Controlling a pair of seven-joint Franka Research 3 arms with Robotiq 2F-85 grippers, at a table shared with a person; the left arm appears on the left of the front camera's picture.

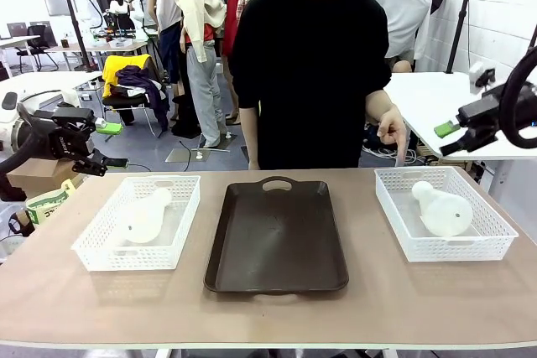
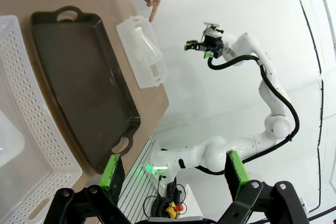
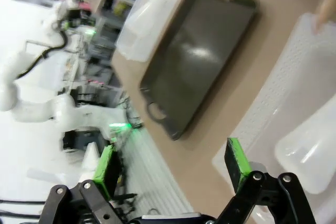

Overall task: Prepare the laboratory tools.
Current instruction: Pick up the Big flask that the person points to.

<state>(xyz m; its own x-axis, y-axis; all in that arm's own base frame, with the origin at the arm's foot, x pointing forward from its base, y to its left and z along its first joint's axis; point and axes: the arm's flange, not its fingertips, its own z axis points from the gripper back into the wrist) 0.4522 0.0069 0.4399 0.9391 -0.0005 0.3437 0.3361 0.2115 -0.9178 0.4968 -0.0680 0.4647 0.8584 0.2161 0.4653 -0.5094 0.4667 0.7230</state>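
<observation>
status: approach step, nothing grasped. the left claw point(image 1: 112, 146) hangs above the left end of the light brown desk point(image 1: 377, 308), released and empty. the left wrist view shows its green pads point(image 2: 111, 169) spread wide with nothing between them. the right claw point(image 1: 447, 138) hangs at the right edge of the frame, higher than the baskets, likewise released and empty.

task items: one translucent whitish conical flask point(image 1: 147, 217) lies on its side in the white mesh plastic basket point(image 1: 92, 249) at lower left, neck toward the upper right. the second translucent conical flask point(image 1: 442, 207) lies on its side in the matching white mesh basket point(image 1: 497, 241) at right, neck toward the upper left. between the baskets, the dark brown rectangular tray point(image 1: 277, 241) is bare.

the person's hand point(image 1: 392, 130) points a finger down at the far rim of the right basket. this is judged a cue to start there.

next move, as judged: lower the right claw into that basket, close on the flask neck, lift clear of the wall and carry the flask to the tray.

clearances: basket walls ring each flask, so entry is from above only. the tray has a raised rim and end handles, and its floor offers ample room. only narrow strips of desk separate tray and baskets. keep clear of the pointing hand.
</observation>
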